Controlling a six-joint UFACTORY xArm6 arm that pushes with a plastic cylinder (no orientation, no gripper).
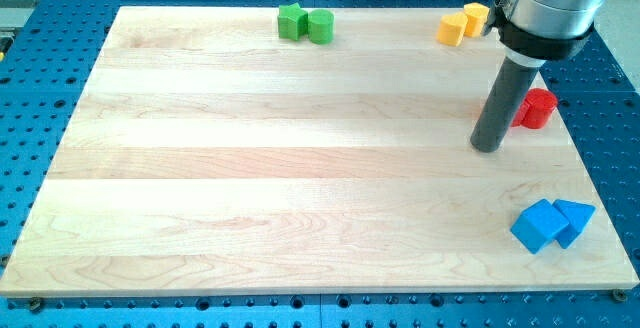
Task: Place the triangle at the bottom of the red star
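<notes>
On the wooden board (300,168) I count eight blocks in pairs — two green (305,23), two yellow (462,21), two blue, two red — with one red block's shape unclear. The blue triangle (575,218) touches the blue cube (538,227) at the view's bottom right, well below the red ones. No fingers here — my tip (487,147) rests beside the red blocks; no writing shows.

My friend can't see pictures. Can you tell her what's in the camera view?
My tip rests on a wooden board, beside two red blocks near the view's right edge. Two blue blocks sit bottom right, two yellow blocks top right, and two green blocks top middle.
</notes>
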